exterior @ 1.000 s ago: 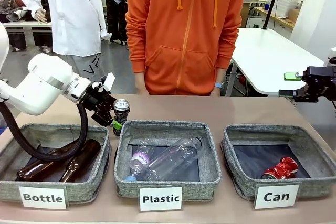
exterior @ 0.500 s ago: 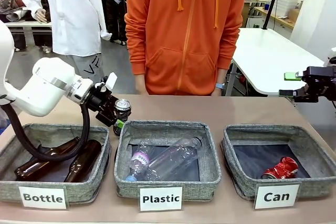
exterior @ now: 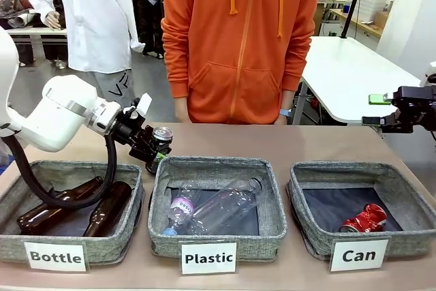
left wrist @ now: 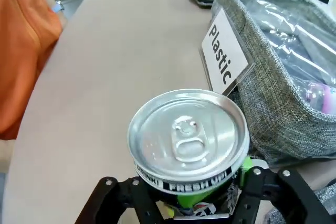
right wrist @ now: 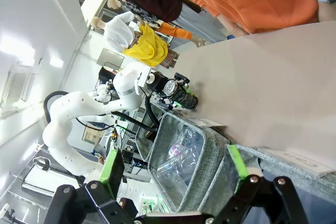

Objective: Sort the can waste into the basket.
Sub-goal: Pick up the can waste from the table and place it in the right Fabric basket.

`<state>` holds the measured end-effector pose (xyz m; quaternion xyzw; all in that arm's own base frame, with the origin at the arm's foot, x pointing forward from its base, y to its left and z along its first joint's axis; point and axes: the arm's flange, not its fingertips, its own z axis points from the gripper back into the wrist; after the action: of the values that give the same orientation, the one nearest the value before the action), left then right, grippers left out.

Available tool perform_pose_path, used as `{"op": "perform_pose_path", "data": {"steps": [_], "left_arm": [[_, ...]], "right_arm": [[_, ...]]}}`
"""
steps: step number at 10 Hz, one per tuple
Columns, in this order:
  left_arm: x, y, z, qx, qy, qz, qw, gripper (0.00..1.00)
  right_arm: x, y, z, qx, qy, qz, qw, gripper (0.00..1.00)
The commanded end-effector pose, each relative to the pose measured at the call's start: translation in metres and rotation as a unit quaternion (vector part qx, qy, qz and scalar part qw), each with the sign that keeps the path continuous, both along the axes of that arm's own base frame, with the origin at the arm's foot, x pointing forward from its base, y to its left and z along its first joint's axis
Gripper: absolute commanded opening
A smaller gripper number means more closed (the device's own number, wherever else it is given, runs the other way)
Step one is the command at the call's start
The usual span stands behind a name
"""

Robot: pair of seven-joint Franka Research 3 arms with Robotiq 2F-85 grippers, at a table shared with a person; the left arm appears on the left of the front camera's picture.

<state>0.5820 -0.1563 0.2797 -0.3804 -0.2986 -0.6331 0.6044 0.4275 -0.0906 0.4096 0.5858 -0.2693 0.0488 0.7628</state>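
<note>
Your left gripper (exterior: 154,149) grasps the dark can (exterior: 161,138) behind the Plastic bin (exterior: 216,236); right gripper (right wrist: 173,179) waits released. A shallow grip could drop it short of the Can basket (exterior: 310,233).

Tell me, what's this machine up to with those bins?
It is sorting rubbish. The left gripper has its fingers around a dark can on the table behind the "Plastic" bin. A red can already lies in the "Can" bin. The right gripper waits open above the table's far right, and a person in orange stands opposite.
</note>
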Motion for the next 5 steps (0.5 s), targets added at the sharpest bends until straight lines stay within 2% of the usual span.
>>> {"op": "perform_pose_path", "data": {"steps": [1,2,3,5], "left_arm": [[0.0,0.005,0.004,-0.009,-0.011,-0.008,1.0,0.0],[-0.002,0.009,0.008,-0.005,-0.01,-0.009,1.0,0.05],[-0.005,0.013,0.014,0.0,-0.004,-0.011,1.0,0.0],[-0.013,0.024,0.034,-0.009,-0.01,-0.006,1.0,0.0]], "right_arm": [[0.0,0.0,0.002,-0.002,-0.012,0.0,1.0,1.0],[0.0,0.0,0.002,-0.002,-0.012,0.0,1.0,1.0],[0.0,0.0,0.002,-0.002,-0.012,0.0,1.0,1.0],[0.0,0.0,0.002,-0.002,-0.012,0.0,1.0,1.0]]}}
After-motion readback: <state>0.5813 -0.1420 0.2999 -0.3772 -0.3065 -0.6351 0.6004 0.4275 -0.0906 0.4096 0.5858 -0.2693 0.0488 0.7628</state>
